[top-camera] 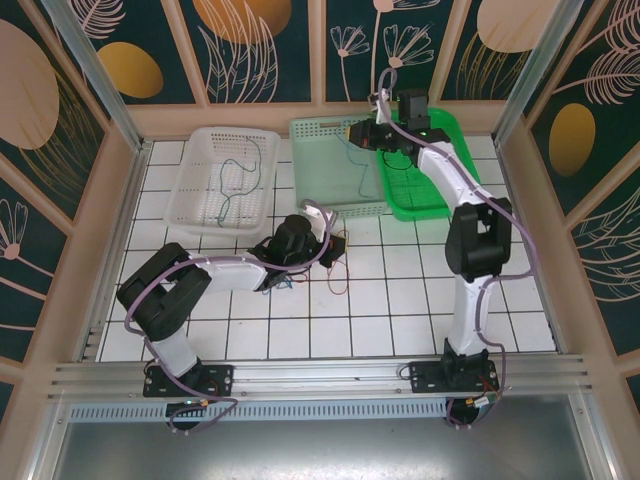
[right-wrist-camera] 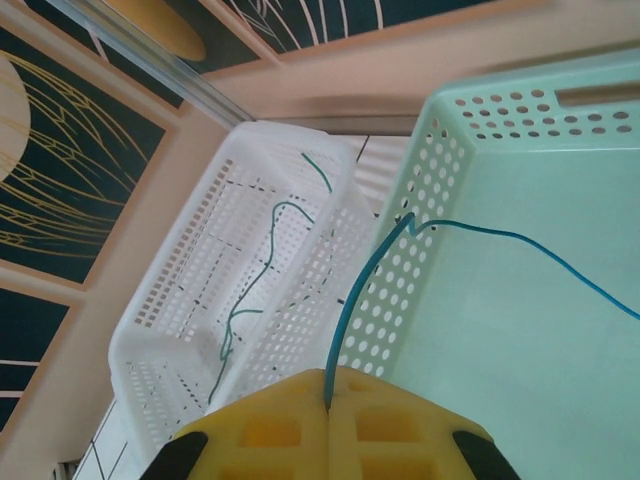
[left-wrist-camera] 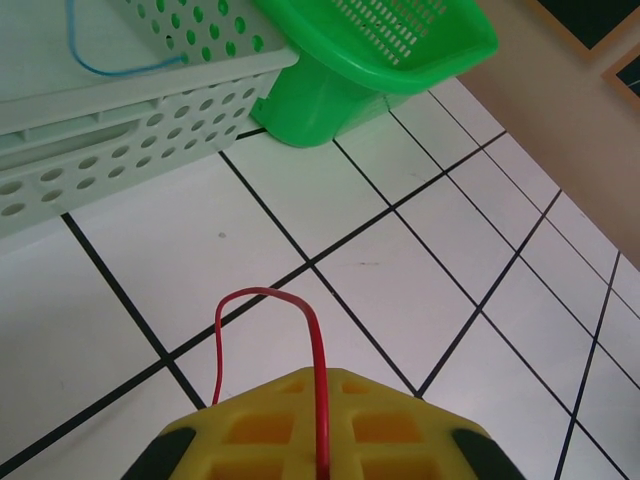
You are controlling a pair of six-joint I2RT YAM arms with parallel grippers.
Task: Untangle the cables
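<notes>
Red cable (left-wrist-camera: 320,380) is pinched in your left gripper (left-wrist-camera: 325,450) and arches straight ahead over the tiles (left-wrist-camera: 400,290). Your right gripper (right-wrist-camera: 328,440) clamps the blue cable (right-wrist-camera: 346,305), which trails into the pale basket (right-wrist-camera: 440,130). The top view adds loose strands (top-camera: 284,285) beside the left gripper, so that arm is nearer. The right wrist view shows a green cable (right-wrist-camera: 265,255) in the white basket (right-wrist-camera: 180,290).

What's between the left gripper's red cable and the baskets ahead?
Nothing visible. The left gripper pinches the red cable; bare tiles lie between it and the pale basket and green basket.
</notes>
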